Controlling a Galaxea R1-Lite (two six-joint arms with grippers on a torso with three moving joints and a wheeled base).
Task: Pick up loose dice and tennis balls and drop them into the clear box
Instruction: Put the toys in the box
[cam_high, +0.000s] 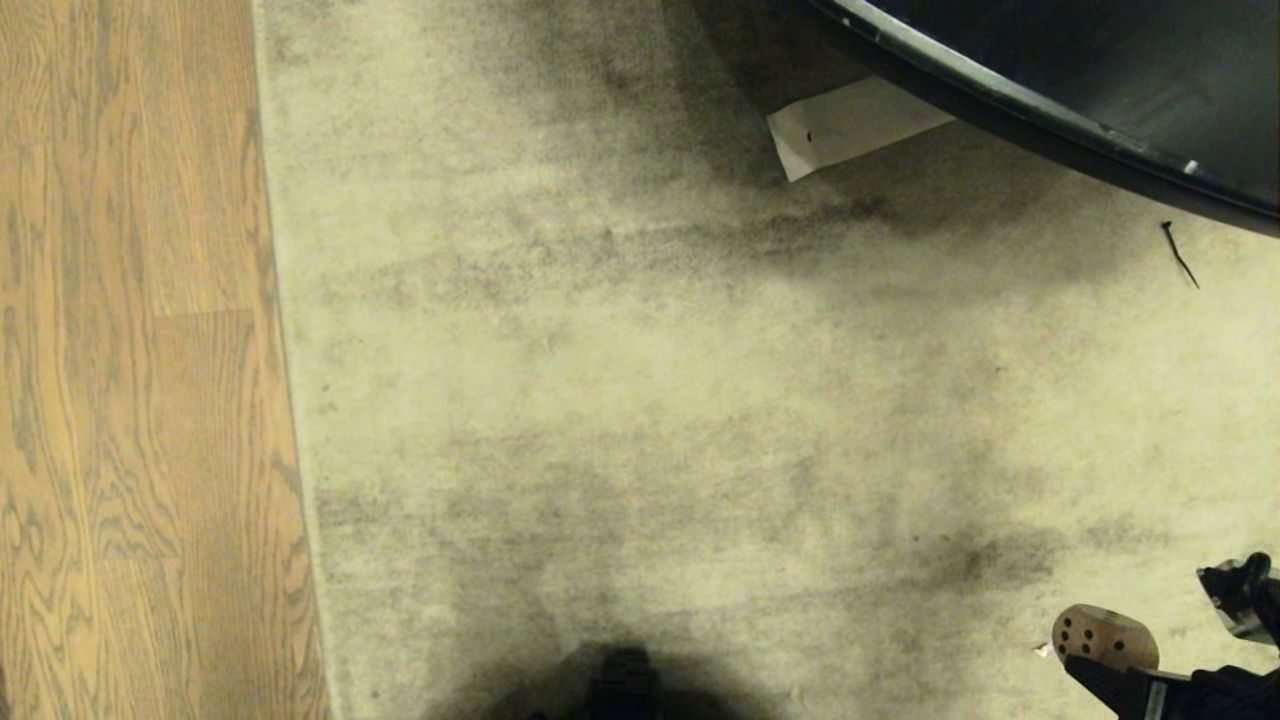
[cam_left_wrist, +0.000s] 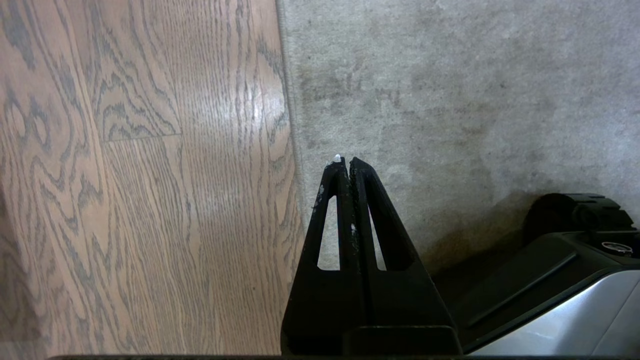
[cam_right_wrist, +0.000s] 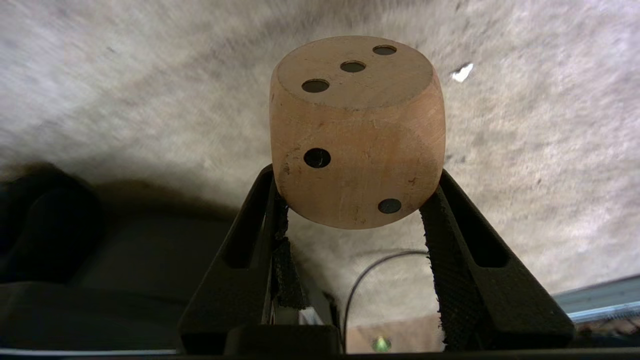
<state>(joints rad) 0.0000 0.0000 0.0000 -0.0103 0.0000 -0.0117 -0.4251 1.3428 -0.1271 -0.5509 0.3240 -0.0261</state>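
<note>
A cream wooden die with dark pips sits clamped between the two pads of my right gripper, held up off the carpet. The head view catches the same die at its lower right corner, with the right gripper around it. My left gripper is shut and empty, parked low over the seam where carpet meets wood floor. No tennis balls show, and the clear box is out of view.
Grey carpet fills most of the floor, with wood flooring along its left edge. A dark curved furniture edge with a white paper under it lies far right. A black cable tie lies nearby. The robot base sits beside the left gripper.
</note>
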